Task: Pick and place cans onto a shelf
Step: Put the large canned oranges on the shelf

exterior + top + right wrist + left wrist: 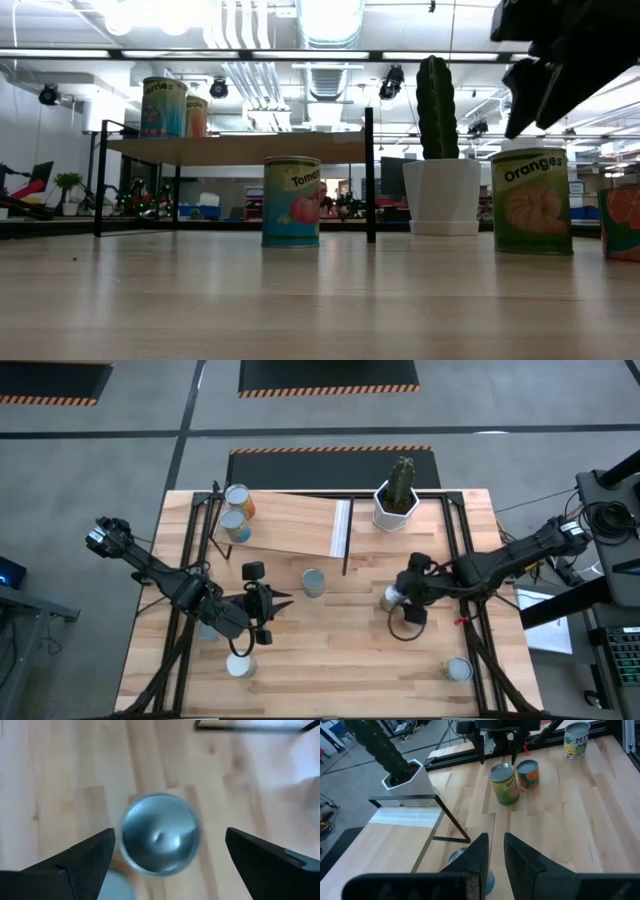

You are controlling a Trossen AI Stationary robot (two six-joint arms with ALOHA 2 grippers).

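My right gripper (407,593) is wide open and points down above an "Oranges" can (532,200), which stands upright on the table. In the right wrist view, the can's silver top (159,832) lies between the two fingers and below them. A second can (527,774) stands right beside it. My left gripper (277,604) hovers at the table's middle left, its fingers (481,851) a narrow gap apart and empty, pointing at a tomato can (313,582). The pale shelf (290,525) stands on a black frame at the far left and bears two upright cans (237,498) (235,527).
A white pot with a cactus (397,500) stands at the far edge, right of the shelf. More cans stand near the front edge (240,665) (458,670), and one partly under the left arm (207,630). Bare planks lie between the tomato can and the front edge.
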